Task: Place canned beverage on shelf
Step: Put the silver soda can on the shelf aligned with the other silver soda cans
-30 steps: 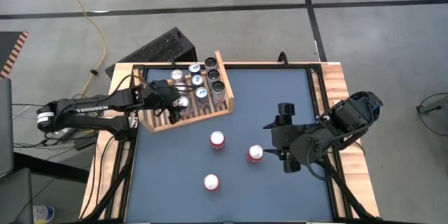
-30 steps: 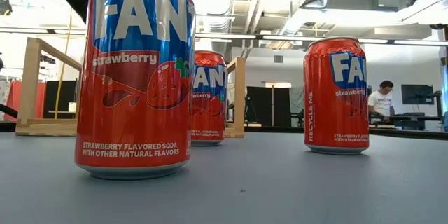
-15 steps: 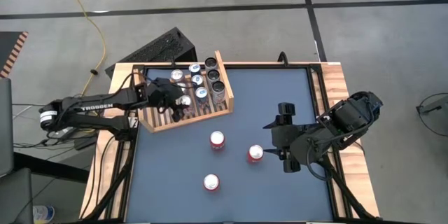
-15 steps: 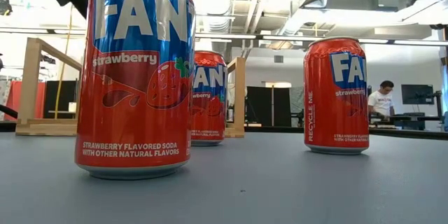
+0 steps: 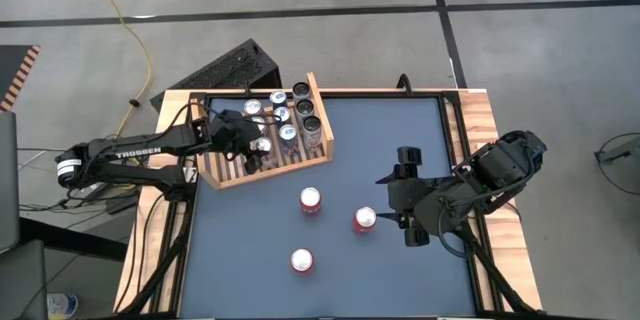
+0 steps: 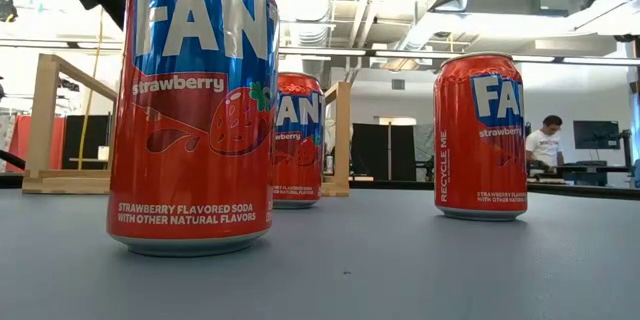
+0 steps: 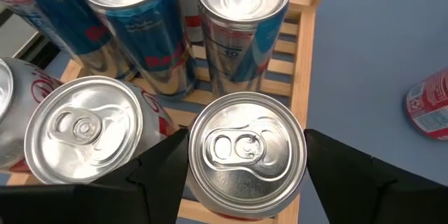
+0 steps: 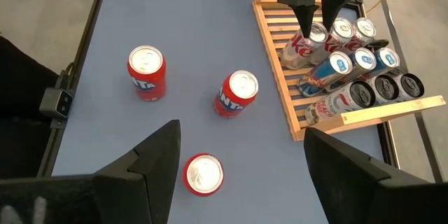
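The light-wood slatted shelf (image 5: 290,165) stands at the table's far left and holds several cans. My left gripper (image 5: 258,147) reaches into it, open around a silver-topped white can (image 7: 246,150) that stands in the shelf's left row beside another like it (image 7: 84,136). Three red strawberry soda cans (image 5: 311,199) (image 5: 365,219) (image 5: 302,260) stand upright on the dark mat. My right gripper (image 5: 392,200) hangs open high above the mat's right half, with nothing between its fingers. My left gripper has the white can's upper side wall (image 7: 199,175) between its two fingers, one on each side just below the rim. The fingers slant down from the table's left side. The can is upright among the other cans; its base is hidden.
Blue and dark cans (image 5: 290,110) fill the shelf's middle and right rows. A black ridged box (image 5: 235,65) and a yellow cable lie on the floor beyond the table's far left corner. A person (image 6: 545,142) sits far off in the room. Bare mat lies near the front edge.
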{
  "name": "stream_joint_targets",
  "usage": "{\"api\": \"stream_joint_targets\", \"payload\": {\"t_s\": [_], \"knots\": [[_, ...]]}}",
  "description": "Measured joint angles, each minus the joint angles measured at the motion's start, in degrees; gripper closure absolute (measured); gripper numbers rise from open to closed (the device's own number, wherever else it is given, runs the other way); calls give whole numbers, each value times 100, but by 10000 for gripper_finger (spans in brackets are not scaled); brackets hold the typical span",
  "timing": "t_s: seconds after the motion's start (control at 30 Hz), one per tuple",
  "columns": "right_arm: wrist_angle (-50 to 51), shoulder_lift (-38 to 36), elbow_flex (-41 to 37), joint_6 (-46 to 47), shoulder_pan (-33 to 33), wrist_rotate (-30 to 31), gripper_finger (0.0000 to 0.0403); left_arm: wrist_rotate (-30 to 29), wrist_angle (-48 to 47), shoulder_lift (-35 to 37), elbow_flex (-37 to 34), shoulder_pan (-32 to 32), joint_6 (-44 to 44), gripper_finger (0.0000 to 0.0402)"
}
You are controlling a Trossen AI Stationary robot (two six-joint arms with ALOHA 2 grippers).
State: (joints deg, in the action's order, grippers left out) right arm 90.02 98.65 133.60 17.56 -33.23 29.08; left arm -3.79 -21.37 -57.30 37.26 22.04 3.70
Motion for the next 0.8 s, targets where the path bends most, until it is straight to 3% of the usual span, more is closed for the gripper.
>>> {"api": "stream_joint_targets", "payload": {"t_s": [0.43,0.8], "knots": [[0,0,0,0,0,-9,127,157,-96,0,0,-2,-152,108],[0,0,0,0,0,-11,127,-250,-377,0,44,-4,-311,99]]}}
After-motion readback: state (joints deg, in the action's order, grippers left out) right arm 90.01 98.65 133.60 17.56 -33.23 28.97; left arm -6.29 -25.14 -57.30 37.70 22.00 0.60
